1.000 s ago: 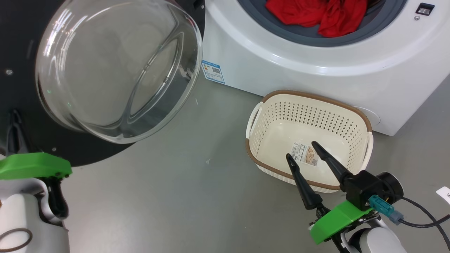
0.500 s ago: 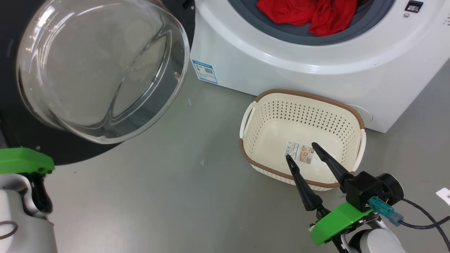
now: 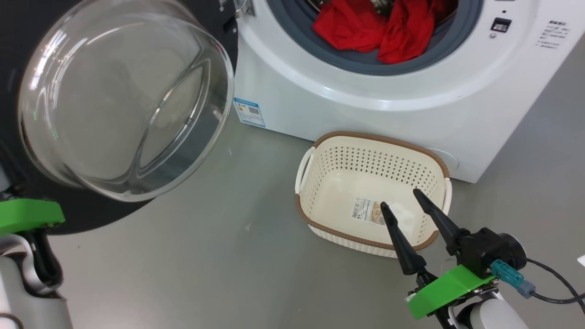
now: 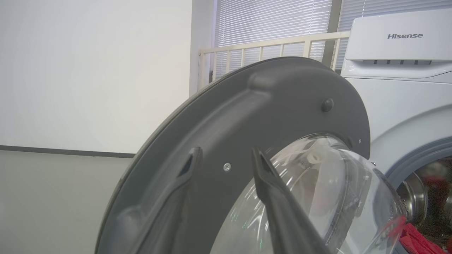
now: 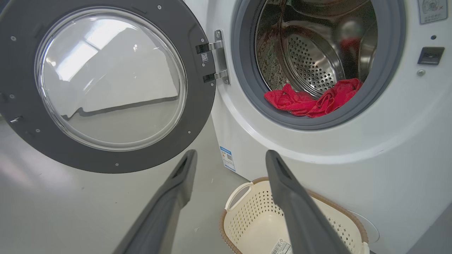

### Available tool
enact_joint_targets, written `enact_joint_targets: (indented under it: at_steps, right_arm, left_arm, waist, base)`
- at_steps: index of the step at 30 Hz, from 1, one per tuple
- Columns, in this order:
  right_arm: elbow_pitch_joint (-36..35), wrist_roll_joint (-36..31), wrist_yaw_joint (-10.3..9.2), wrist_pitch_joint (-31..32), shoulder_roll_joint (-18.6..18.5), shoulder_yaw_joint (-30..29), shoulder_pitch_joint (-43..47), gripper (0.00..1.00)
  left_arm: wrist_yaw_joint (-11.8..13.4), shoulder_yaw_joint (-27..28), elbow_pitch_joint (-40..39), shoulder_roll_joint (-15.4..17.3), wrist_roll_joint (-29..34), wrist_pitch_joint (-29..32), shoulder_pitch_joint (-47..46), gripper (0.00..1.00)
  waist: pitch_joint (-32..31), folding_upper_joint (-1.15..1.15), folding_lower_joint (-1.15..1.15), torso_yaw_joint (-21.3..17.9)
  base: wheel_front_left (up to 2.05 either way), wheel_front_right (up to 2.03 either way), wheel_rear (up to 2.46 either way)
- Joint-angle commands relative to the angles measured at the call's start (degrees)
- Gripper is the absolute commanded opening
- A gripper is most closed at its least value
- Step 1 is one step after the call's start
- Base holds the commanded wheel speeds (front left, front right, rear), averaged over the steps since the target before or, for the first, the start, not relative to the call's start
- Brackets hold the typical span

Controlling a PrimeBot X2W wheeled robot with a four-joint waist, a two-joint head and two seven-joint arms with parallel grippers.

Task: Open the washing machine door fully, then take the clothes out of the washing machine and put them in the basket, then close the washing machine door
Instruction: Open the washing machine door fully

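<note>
Washing machine door [image 5: 106, 84], round, glossy black rim, bulging clear glass bowl, open wide

The washing machine door stands out to the left of the big white box-shaped front-loading washing machine [image 3: 347, 96], hanging on a steel hinge [image 5: 217, 56]. Its glass bowl bulges toward the head camera.

Bright red soft fabric clothes [image 3: 374, 27] lie bunched at the bottom front of the perforated steel drum [image 5: 310, 63]. They drape onto the grey rubber ring [image 3: 365, 61] around the opening. A small blue label [image 3: 249, 112] sits low on the machine's front left corner.

The small cream-white perforated plastic basket with a brown woven-look rim [image 3: 379, 136] stands on the grey floor [image 3: 228, 256], just in front of the machine's lower right front. A paper sticker [image 3: 368, 212] lies on its bottom.

The right gripper [image 3: 401, 199] hovers over the basket's near side. Its two long dark fingers are spread apart with nothing between them, pointing toward the machine.

The left gripper [image 4: 225, 151] is close to the door's dark inner face, beside the glass bowl. Its fingers stand apart and grip nothing; whether either one touches the door cannot be told. In the head view its green mount [image 3: 27, 215] shows at the lower left, just under the door's black rim.
</note>
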Motion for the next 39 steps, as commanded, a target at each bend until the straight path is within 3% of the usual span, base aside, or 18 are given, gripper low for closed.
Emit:
enact_joint_targets:
  at_steps: [1,11,17,29,39]
  right_arm:
    - [-0.91,0.17,0.35,-1.05,0.34,0.81,-1.0,1.0]
    - [1.97,0.42,0.35,-4.17,0.34,-2.89,-2.23,1.0]
    - [1.73,-4.18,0.35,-5.02,0.34,-5.68,-2.96,1.0]
    - [-1.95,-6.79,0.35,-5.24,0.34,-9.24,-1.97,1.0]
    - [-2.72,-5.19,0.35,-5.25,0.34,-10.49,0.98,1.0]
  left_arm:
    - [-0.39,0.25,-3.68,1.79,0.37,-0.27,1.2,1.0]
    - [-2.34,-14.84,-14.11,1.23,-6.44,0.06,9.35,1.0]
    - [-3.43,-21.46,-17.52,1.22,-9.23,1.42,12.94,1.0]
    - [-4.56,-24.45,-19.02,2.13,-10.39,2.15,19.29,1.0]
    - [-2.86,-23.45,-18.21,2.74,-8.49,0.61,24.69,1.0]
  waist:
    - [-1.08,0.0,0.0,-1.29]
    - [-3.72,0.0,0.0,-5.91]
    - [-4.45,0.0,0.0,-9.48]
    - [-5.04,0.0,0.0,-16.21]
    - [-7.36,0.0,0.0,-22.03]
  base:
    - [0.0,0.0,0.0]
    - [0.0,0.0,0.0]
    - [0.0,0.0,0.0]
    - [0.0,0.0,0.0]
    - [0.0,0.0,0.0]
